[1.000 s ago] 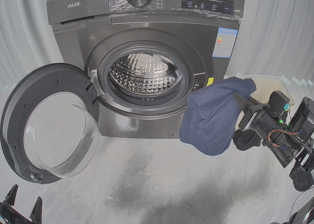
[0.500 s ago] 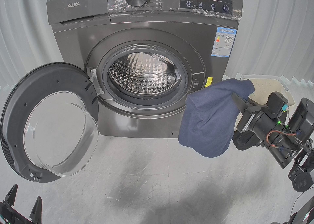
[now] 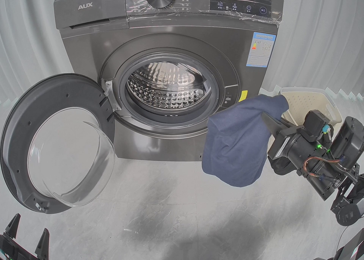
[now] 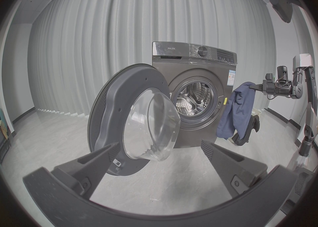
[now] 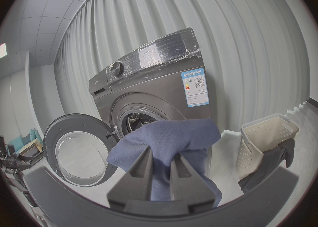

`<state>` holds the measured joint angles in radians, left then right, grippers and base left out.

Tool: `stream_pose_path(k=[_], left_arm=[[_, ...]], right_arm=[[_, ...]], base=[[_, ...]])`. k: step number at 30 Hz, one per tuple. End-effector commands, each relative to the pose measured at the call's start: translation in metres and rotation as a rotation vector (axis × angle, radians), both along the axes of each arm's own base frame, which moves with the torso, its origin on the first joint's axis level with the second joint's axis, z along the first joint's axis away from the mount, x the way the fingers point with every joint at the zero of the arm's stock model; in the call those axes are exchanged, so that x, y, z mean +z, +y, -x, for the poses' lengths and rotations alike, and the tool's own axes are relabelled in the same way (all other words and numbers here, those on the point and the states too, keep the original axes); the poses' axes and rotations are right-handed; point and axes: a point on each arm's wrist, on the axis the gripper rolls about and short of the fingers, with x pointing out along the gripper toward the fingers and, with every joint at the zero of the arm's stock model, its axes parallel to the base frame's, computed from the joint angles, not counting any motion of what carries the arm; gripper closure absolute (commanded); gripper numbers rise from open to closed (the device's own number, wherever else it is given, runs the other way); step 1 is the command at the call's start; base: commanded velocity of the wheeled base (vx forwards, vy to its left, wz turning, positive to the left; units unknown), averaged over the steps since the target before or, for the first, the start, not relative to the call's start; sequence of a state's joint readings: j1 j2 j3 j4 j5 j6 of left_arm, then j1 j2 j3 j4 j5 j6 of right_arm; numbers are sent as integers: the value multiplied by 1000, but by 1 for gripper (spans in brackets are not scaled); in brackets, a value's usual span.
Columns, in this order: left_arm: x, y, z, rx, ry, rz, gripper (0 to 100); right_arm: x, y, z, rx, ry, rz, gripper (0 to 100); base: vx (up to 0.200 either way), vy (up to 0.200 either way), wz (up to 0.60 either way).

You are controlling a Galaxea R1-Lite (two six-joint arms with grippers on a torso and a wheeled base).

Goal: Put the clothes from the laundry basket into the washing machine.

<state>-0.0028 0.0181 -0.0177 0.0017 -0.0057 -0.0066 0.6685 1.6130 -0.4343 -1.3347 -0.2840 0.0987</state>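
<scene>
A grey front-loading washing machine (image 3: pixel 167 63) stands ahead, its round door (image 3: pixel 57 143) swung wide to the left and its steel drum (image 3: pixel 167 86) bare. My right gripper (image 3: pixel 273 114) is shut on a navy blue garment (image 3: pixel 237 141), which hangs in the air to the right of the drum opening, below its rim. In the right wrist view the fingers (image 5: pixel 145 164) pinch the navy cloth (image 5: pixel 165 138) in front of the machine (image 5: pixel 152 85). My left gripper (image 4: pixel 159 158) stands open, low at the left, holding nothing.
A cream laundry basket (image 3: pixel 314 101) sits on the floor right of the machine, with a dark garment (image 5: pixel 268 164) draped over its side. The open door (image 4: pixel 132 118) juts out over the grey floor (image 3: pixel 170 211) on the left.
My right gripper has carried the navy garment a little to the left, closer to the drum opening. The left arm has not moved.
</scene>
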Motion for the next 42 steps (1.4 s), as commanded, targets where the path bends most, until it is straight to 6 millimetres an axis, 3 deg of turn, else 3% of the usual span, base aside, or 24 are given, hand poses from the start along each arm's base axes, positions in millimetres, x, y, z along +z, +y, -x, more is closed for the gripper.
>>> stream_pose_path(k=[1,23,26,29,36,39,42], left_arm=[[-5,0,0,1,-4,-10,0],[-4,0,0,-8,-15,-27,0],[41,-2,13,-65,-195,5,0],[61,-3,15,-136,-188,-3,0],[51,-10,-26,-462,134,31,0],[53,-11,-39,-508,177,40,0],[63,-13,-71,-572,213,12,0]], right_arm=[[-6,14,-6,24,15,12,100],[-16,42,-11,84,42,0,100],[-12,58,-20,97,33,-50,100],[-9,66,-29,70,25,-84,100],[-8,83,-48,64,10,-130,100],[-10,90,-54,65,7,-155,100],[-14,97,-58,74,10,-154,100]], base=[[0,0,0],[0,0,0],[0,0,0],[0,0,0],[0,0,0],[0,0,0],[0,0,0]])
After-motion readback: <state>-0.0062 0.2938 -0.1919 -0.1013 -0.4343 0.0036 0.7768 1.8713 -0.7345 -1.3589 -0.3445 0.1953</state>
